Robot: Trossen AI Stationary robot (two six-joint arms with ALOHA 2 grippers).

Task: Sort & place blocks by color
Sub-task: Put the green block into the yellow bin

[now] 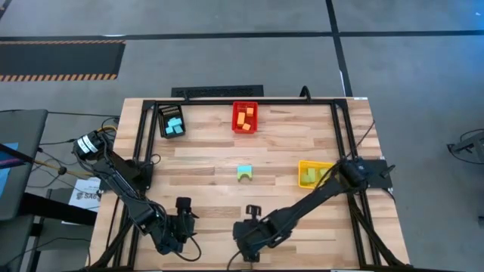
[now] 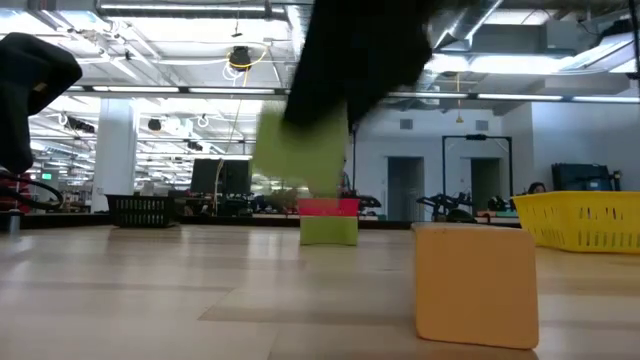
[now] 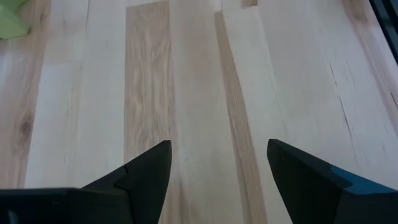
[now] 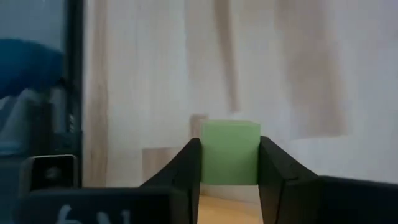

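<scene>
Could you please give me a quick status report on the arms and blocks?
Right gripper shut on green block. Left gripper open, empty. Nothing in the way.

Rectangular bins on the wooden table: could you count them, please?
3: black plastic bin at the far left, red plastic bin at the far middle, yellow plastic bin at the right.

Robotics laboratory in a large industrial hall. The low view shows an open ceiling with exposed ducts and strip lights, white columns and distant equipment. The high view shows a wooden desk on a polished concrete floor with hazard-striped tape.
</scene>
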